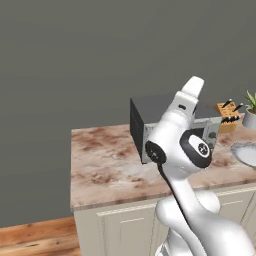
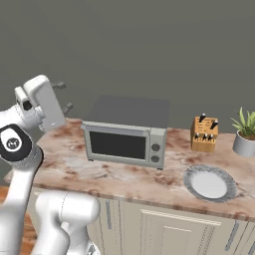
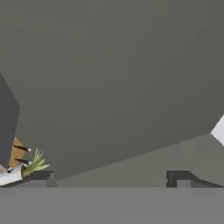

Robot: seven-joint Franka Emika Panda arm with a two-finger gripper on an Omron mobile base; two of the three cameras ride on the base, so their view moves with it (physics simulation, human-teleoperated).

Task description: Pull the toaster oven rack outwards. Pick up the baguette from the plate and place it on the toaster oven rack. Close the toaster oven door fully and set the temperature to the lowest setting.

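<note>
While the claw [image 2: 63,97] hangs with its fingers spread wide and nothing between them, raised above the counter's [image 2: 149,182] left end, the toaster oven [image 2: 127,130] sits lower and to its right, door [image 2: 117,144] shut. Nearer the front edge, right of the oven, lies the plate [image 2: 209,183], bare. Behind it stand a knife block [image 2: 204,133] and a potted plant [image 2: 245,132].

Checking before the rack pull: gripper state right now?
Gripper: open, holding nothing, raised left of the toaster oven.
</note>
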